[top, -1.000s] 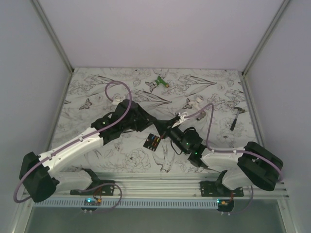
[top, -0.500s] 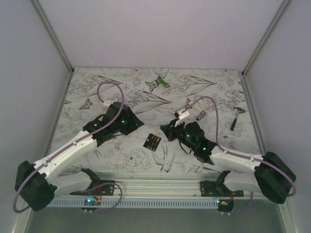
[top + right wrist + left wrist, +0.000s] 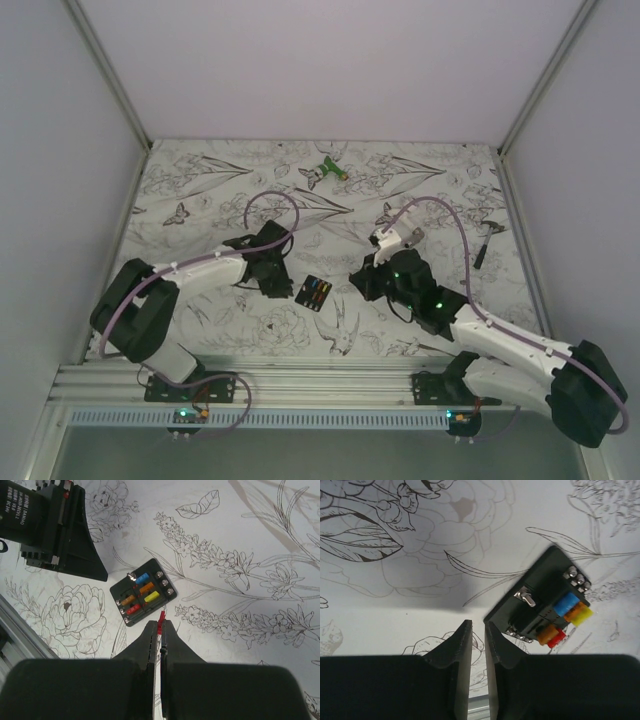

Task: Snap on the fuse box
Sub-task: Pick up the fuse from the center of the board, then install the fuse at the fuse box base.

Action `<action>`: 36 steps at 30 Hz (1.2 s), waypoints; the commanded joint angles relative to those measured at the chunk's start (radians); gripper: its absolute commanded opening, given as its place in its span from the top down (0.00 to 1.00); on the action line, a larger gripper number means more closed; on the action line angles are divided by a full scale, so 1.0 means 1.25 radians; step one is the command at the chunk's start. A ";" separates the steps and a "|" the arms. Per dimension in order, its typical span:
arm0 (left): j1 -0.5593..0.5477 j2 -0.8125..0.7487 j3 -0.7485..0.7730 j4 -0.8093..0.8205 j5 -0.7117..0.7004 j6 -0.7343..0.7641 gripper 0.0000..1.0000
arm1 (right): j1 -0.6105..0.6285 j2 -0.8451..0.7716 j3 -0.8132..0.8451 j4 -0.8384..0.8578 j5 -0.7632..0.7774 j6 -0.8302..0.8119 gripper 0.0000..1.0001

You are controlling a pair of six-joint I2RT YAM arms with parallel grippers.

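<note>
Black fuse box (image 3: pixel 540 605): flat on counter (image 3: pixel 200 200).
Left hand (image 3: pixel 477 625): beside it, narrowly parted, empty.
Right hand (image 3: pixel 160 626): clamped on red fuse (image 3: pixel 160 615), near box.

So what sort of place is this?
Probably a robot test booth: plain white walls around a flower-printed table, a left arm and right arm bolted to its metal rail, a fuse box between them.
</note>
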 commanded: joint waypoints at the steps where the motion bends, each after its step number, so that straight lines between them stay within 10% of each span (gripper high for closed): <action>1: 0.005 0.035 0.001 -0.019 0.013 0.013 0.82 | -0.011 -0.007 0.050 -0.065 -0.021 0.001 1.00; 25: -0.081 0.121 0.027 0.027 0.053 -0.070 0.85 | -0.032 0.162 0.226 -0.273 -0.138 -0.037 1.00; 36: 0.005 -0.051 -0.058 0.013 0.060 0.002 0.68 | -0.023 0.350 0.406 -0.434 -0.209 -0.070 1.00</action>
